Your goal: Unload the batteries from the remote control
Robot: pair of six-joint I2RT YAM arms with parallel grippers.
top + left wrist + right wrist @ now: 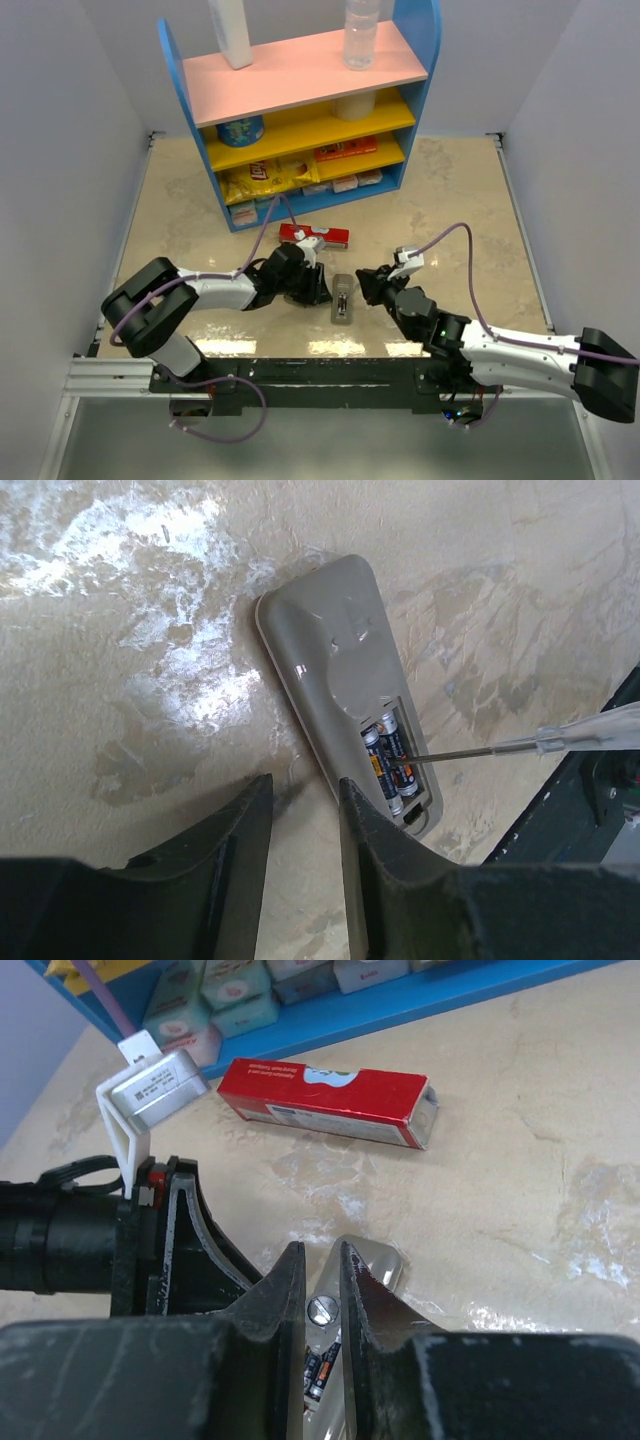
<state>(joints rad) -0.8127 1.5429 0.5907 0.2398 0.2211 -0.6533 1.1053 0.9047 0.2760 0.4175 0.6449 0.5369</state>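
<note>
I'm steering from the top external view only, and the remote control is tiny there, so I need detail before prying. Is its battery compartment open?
Observer: Yes. The left wrist view shows the remote control lying back up, cover off, two batteries inside.
Operator: Where's the tool tip?
Observer: The thin tool reaches in from the side, its metal tip at the batteries.
Operator: Who holds it?
Observer: The right claw, shut on its handle end.

A: The remote control [335, 650] — plastic?
B: Smooth grey plastic, slightly glossy. Its batteries [384, 752] have shiny wrappers. The table [150, 630] looks like polished stone.
A: The screwdriver [560, 738]?
B: Clear plastic handle — thin bright metal shaft.
</note>
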